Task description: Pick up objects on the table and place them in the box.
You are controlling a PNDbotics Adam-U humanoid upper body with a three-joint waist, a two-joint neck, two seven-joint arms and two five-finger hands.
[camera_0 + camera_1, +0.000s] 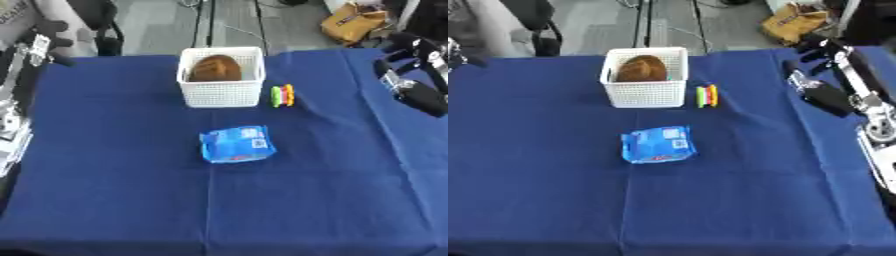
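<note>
1. White perforated box (223, 92) standing toward the far middle of the tabletop (114, 200), which is draped in dark blue cloth.
2. Brown rounded object (216, 68) lying inside the box, below its rim.
3. Small multicoloured item (283, 95) with green, yellow and red parts lying just beside the box on its right, apart from its wall.
4. Blue packet (236, 144) lying flat on the cloth nearer than the box, well apart from it, label side up.
5. Right hand (808, 54) raised at the far right edge of the tabletop, fingers relaxed and spread, holding nothing.
6. Left hand (42, 47) at the far left edge, only partly seen; its fingers are open.
</note>
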